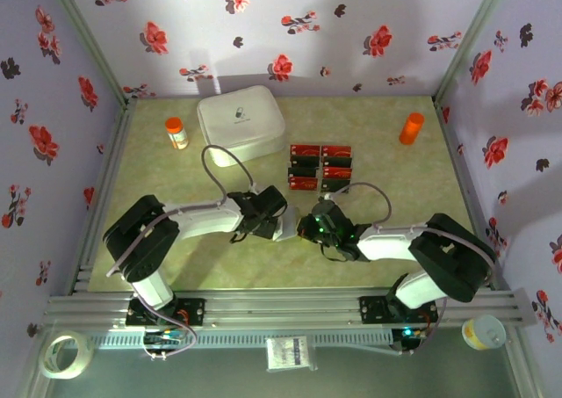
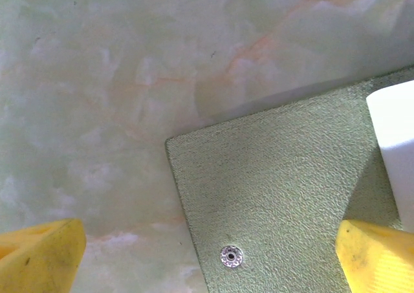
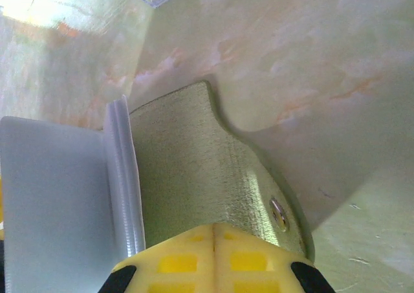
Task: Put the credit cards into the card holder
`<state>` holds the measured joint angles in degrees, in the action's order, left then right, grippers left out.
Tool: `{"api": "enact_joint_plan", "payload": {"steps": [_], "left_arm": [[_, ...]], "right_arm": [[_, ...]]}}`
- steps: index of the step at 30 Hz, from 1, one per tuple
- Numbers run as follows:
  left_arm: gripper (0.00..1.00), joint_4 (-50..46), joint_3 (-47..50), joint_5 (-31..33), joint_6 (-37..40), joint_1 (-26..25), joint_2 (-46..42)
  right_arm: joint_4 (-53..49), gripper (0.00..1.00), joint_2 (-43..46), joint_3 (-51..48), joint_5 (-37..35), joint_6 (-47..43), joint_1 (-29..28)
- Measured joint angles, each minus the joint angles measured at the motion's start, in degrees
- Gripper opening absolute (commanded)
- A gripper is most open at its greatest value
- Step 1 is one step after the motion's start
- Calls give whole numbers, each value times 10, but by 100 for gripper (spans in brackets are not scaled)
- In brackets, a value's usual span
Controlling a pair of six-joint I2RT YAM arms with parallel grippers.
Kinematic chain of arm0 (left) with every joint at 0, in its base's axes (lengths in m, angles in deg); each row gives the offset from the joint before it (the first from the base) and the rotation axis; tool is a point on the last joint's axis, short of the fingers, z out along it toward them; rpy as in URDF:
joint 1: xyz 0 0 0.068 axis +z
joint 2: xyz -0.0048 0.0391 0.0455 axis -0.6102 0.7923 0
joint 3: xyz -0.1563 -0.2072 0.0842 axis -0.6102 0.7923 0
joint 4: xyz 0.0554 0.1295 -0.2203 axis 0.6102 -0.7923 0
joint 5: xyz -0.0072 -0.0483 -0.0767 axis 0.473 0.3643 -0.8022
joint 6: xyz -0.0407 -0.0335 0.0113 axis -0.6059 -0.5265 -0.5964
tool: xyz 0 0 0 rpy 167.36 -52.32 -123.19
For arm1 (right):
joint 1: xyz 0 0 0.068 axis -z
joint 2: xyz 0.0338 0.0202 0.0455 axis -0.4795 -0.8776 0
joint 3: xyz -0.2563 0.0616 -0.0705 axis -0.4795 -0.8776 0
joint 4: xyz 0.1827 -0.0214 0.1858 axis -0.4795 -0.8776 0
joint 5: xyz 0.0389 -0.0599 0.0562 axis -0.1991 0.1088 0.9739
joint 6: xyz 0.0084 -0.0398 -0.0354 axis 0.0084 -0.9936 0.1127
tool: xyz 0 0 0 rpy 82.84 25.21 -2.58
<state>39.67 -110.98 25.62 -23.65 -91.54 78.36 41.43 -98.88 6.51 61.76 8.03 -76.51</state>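
**Wallet prep going on, no cards loaded yet**

Standing here watching. The right gripper (image 3: 213, 254) has its yellow fingers pressed together, pinching one edge of the olive card holder (image 3: 194, 170). That side curls up off the table (image 1: 395, 240) and its little snap stud faces up. The left gripper (image 2: 208, 259) hangs right over the holder's other corner with its fingers spread wide, holding nothing.

The holder sits mid-table, a bit toward the near edge, right between the two grippers. The credit cards (image 1: 320, 167) are laid out in two columns further toward the far edge, just beside the white box (image 1: 241, 121).

My read: this is the open-the-holder step. Next, the left one probably has to pin or peel the flap so a slot shows, then somebody fetches a card. Thin cards propped in overlapping rows could be fiddly to pick up.
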Motion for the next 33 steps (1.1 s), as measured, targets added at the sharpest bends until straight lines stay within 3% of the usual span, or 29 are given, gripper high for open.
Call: {"api": "enact_joint_plan", "payload": {"steps": [16,33], "left_arm": [[100,4,1,0,0,0,-6],[100,5,2,0,3,14,-38]], "right_arm": [[-84,0,104,45,-4,-28,0],[-46,0,-62,114,39,-38,-9]]}}
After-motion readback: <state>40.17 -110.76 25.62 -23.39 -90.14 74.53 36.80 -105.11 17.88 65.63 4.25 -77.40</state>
